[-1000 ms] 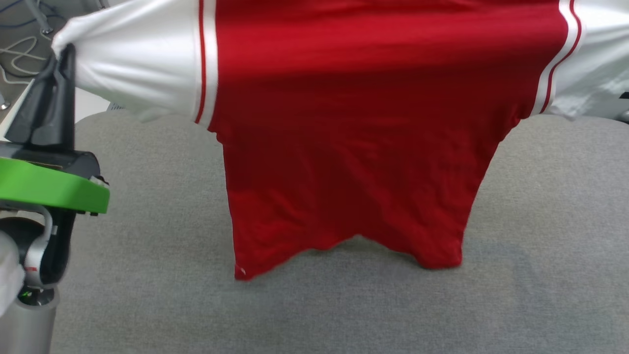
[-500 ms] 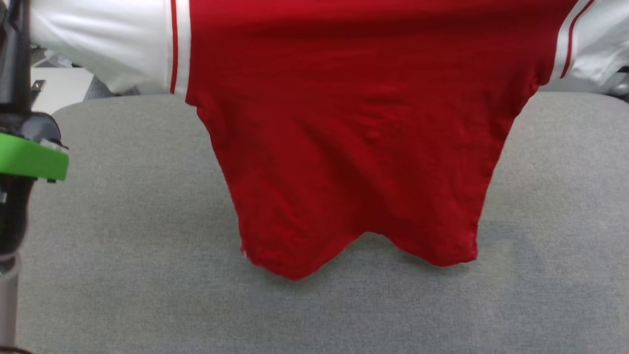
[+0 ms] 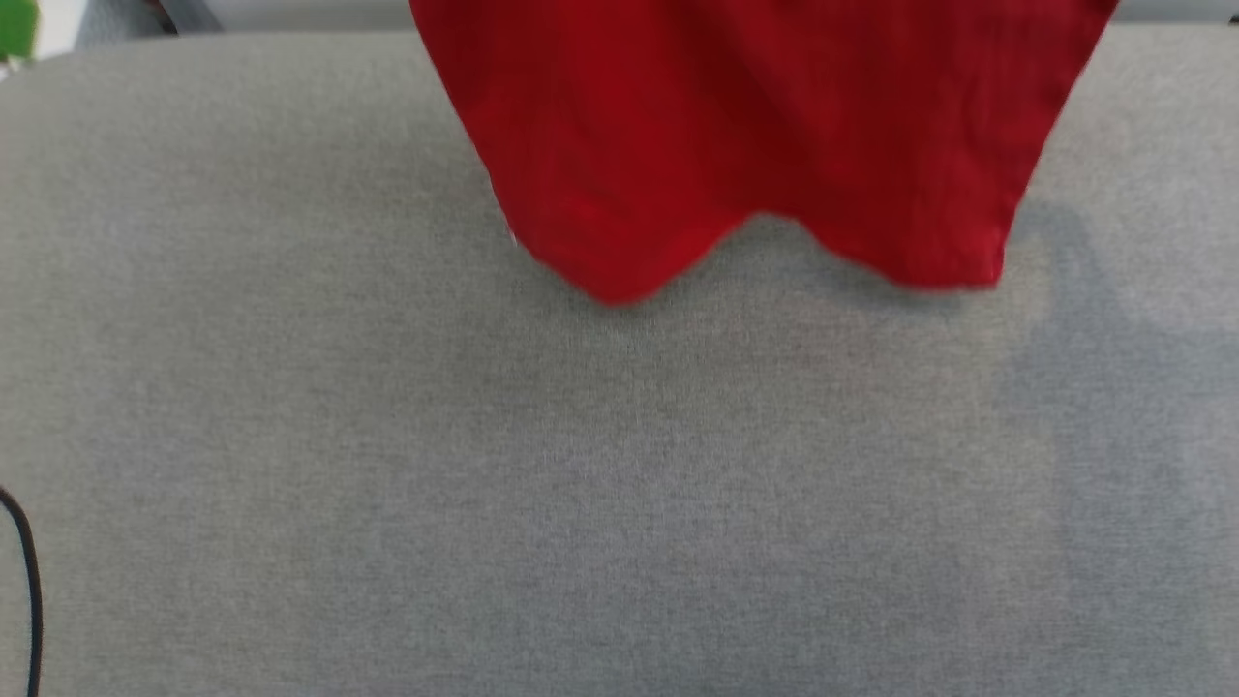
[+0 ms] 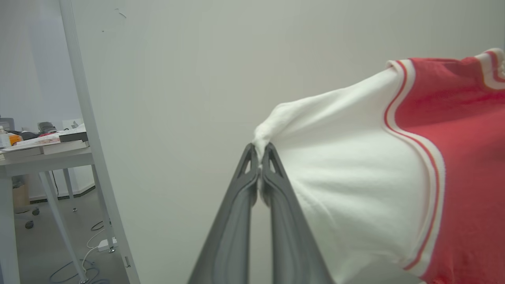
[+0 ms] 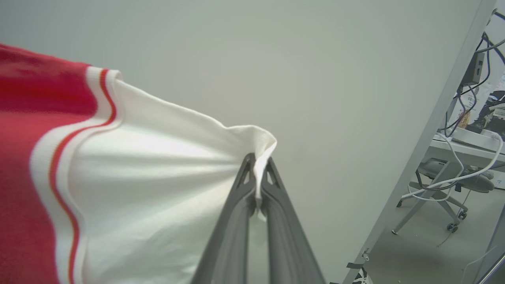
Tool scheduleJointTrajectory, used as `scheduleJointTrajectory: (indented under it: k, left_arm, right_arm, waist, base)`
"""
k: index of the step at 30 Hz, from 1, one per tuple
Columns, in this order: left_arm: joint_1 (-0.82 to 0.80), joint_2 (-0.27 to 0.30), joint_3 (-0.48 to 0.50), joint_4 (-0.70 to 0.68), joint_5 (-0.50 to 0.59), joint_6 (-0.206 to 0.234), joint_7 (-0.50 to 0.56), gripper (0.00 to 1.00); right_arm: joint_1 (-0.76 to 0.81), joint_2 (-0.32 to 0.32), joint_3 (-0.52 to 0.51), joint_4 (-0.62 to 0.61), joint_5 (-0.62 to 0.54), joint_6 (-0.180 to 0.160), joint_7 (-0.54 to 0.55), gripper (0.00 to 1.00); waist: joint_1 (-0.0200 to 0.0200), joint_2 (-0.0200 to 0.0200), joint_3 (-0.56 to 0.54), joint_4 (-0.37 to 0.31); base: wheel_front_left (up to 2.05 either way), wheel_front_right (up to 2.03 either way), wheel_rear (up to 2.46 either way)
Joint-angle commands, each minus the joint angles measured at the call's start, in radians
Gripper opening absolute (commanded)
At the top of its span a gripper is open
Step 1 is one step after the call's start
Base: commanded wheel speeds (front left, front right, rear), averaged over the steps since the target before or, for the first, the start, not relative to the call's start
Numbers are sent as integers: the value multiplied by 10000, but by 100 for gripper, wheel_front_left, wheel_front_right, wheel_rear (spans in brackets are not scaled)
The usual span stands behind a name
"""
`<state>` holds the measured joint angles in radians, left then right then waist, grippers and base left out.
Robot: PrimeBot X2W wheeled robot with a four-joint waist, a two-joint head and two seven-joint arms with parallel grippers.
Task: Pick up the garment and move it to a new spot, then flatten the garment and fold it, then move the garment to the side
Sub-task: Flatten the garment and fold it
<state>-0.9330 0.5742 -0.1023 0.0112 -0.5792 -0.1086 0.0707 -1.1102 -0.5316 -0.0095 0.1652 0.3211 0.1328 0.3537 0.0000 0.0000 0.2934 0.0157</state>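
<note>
One red jersey T-shirt (image 3: 755,136) hangs spread in the air between two hands, its hem over the far part of the grey padded desk (image 3: 581,484). The left hand (image 4: 260,152) pinches one white sleeve (image 4: 343,189) at its tip, the right hand (image 5: 258,159) the other (two sleeves, both pulled taut).

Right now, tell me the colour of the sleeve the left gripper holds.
White, with red-striped trim where the sleeve meets the red body; clearest in the left wrist view.
</note>
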Motion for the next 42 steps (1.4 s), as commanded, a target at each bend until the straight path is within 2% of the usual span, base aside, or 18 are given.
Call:
scheduleJointTrajectory:
  k: [1, 14, 18, 22, 24, 29, 36, 42]
  left_arm:
    - [-623, -19, -35, 391, -2, -35, -56, 0]
    - [-6094, -391, -927, 4119, -16, -208, -1468, 0]
    - [-6951, -387, -1299, 5207, -67, -216, -2114, 0]
    - [-7311, -528, -1718, 6116, -556, -218, -2446, 0]
    - [-7140, -591, -2288, 6513, -916, -218, -2877, 0]
    - [-6264, -704, -2948, 6603, -1549, -219, -3172, 0]
    - [-4362, -820, -3338, 6282, -2293, -220, -3312, 0]
    - [-2433, -1036, -3574, 6041, -2726, -220, -3321, 0]
  right_arm:
    - [-542, -86, 54, 211, -313, -21, -215, 0]
    - [-5182, 671, 96, 3227, -1933, -21, -1844, 0]
    - [-5985, 917, 91, 4149, -2623, -21, -2591, 0]
    - [-6426, 1148, -120, 4964, -2989, -21, -3280, 0]
    - [-6374, 1356, -182, 5700, -3227, -21, -3799, 0]
    - [-5684, 1518, 48, 6323, -3228, -21, -4246, 0]
    - [-4288, 1517, 422, 6763, -2856, -21, -4639, 0]
    - [-2795, 1440, 1154, 6980, -2074, -21, -4496, 0]
  waist:
    - [0, 0, 1497, -39]
    - [0, 0, 3716, -53]
    - [0, 0, 4037, -44]
    - [0, 0, 4229, 44]
    - [0, 0, 4233, 135]
    - [0, 0, 3946, 219]
    - [0, 0, 3201, 239]
    - [0, 0, 2242, 177]
  base:
    - [0, 0, 0]
    - [0, 0, 0]
    - [0, 0, 0]
    - [0, 0, 0]
    - [0, 0, 0]
    - [0, 0, 0]
    - [0, 0, 0]
    - [0, 0, 0]
